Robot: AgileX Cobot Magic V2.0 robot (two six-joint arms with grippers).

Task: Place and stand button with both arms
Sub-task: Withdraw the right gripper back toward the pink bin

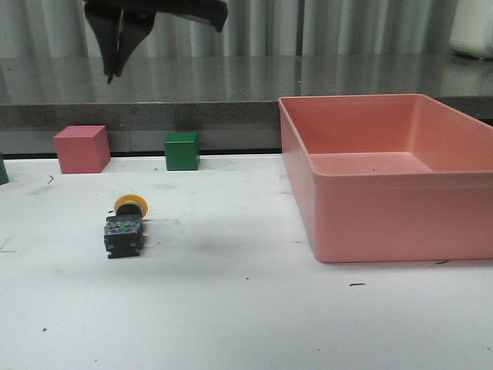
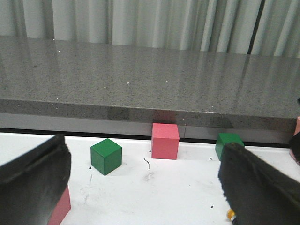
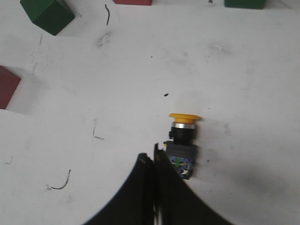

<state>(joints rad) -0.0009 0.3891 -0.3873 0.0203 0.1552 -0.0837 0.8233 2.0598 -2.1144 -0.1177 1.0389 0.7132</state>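
The button (image 1: 123, 225) lies on its side on the white table at the left. Its yellow cap points toward the back and its bluish-green contact end faces the front. My right gripper (image 1: 114, 73) hangs high above it, fingers pointing down and shut on nothing. In the right wrist view the button (image 3: 183, 140) lies just beside the shut fingertips of the right gripper (image 3: 151, 157). My left gripper (image 2: 145, 152) is wide open and empty. A sliver of the button's yellow cap (image 2: 230, 214) shows by one of its fingers. The left gripper does not show in the front view.
A large pink bin (image 1: 385, 181) stands at the right. A pink cube (image 1: 81, 149) and a green cube (image 1: 182, 150) sit along the back edge by the grey counter. The left wrist view shows another green cube (image 2: 106, 156) and another pink cube (image 2: 61, 211).
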